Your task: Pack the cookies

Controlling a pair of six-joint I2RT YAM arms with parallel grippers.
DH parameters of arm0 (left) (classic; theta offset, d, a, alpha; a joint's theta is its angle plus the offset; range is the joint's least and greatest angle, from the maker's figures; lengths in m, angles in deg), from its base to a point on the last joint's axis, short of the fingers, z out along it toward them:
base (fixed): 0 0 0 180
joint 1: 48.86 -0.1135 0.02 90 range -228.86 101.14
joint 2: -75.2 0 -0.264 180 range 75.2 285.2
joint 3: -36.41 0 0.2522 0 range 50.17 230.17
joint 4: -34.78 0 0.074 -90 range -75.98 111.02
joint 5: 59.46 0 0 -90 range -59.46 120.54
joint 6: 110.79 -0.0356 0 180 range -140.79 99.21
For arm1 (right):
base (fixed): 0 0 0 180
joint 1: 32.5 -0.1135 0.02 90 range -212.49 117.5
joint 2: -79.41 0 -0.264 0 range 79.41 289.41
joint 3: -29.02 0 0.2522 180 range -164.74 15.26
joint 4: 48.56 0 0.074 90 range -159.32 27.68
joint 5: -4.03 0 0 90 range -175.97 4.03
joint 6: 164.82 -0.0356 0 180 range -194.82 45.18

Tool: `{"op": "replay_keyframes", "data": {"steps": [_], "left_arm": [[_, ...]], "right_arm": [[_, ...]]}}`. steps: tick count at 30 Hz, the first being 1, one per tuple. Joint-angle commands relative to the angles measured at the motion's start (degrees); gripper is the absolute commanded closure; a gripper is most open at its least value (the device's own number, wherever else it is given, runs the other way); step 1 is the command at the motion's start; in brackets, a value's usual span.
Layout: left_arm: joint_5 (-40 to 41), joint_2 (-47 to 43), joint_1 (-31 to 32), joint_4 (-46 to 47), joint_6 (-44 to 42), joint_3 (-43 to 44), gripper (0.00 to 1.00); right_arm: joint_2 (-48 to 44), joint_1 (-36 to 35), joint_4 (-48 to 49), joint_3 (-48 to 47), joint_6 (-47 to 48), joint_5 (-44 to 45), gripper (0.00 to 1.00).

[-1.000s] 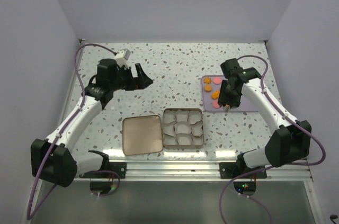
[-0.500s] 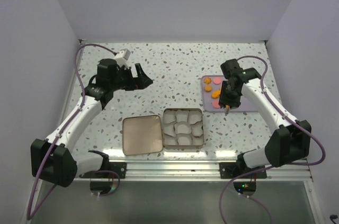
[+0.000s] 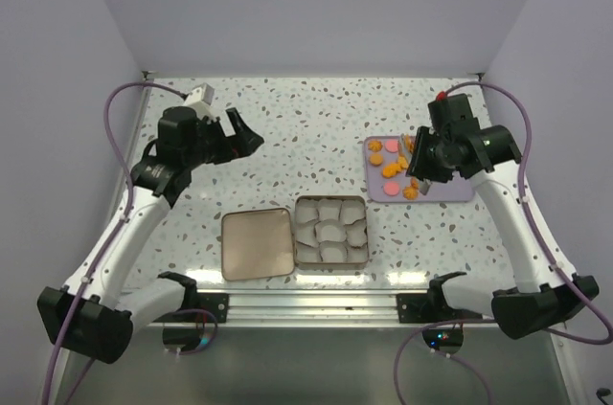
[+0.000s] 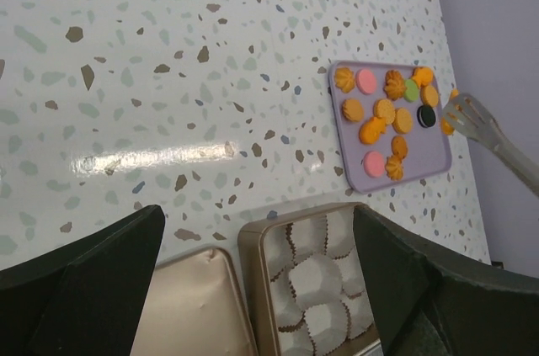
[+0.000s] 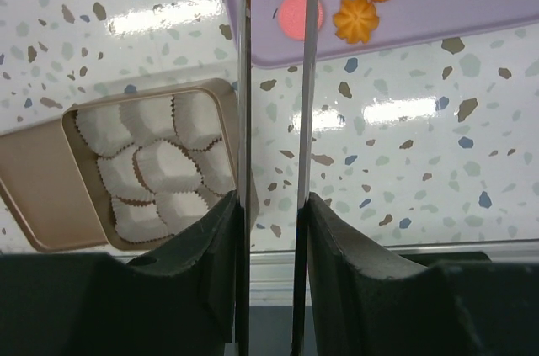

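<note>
**Left tool** [image 3: 246, 133]: spread wide, holding nothing, raised over bare desk [image 3: 316, 127], far-left, well apart from the rest.

**Lid** [image 3: 257, 244]: lies open-side up, just beside the tin.

**Tin** [image 3: 296, 231]: lined with white paper cups [image 3: 331, 230], none filled.

**Tray** [image 3: 448, 191]: lilac, right of the tin. All the cookies [image 4: 385, 109] lie on it, orange, pink, green and black.

**Right tool** [image 3: 413, 168]: over the tray, fingers narrowly apart. An orange cookie shows between them, but whether it is gripped cannot be told.

**Step:** apparently the first pick. Next the right tool's fingers open again, still over the tray.
</note>
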Motion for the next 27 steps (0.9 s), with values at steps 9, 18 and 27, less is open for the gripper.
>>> {"op": "replay_keyframes", "data": {"steps": [9,18,27], "left_arm": [[7.33,-13.42,0.34,-19.79,2.87,9.79,0.0],[3.99,-17.56,0.25,-14.88,0.06,-1.26,0.0],[1.36,-20.37,0.34,-11.97,0.23,-5.33,0.0]], "right_arm": [[-4.16,0.21,0.18,2.45,-0.49,-11.3,0.76],[-6.09,-8.39,4.83,4.63,-4.26,-15.1,0.76],[-7.77,-23.34,11.69,10.36,-13.85,-15.71,0.79]]}}
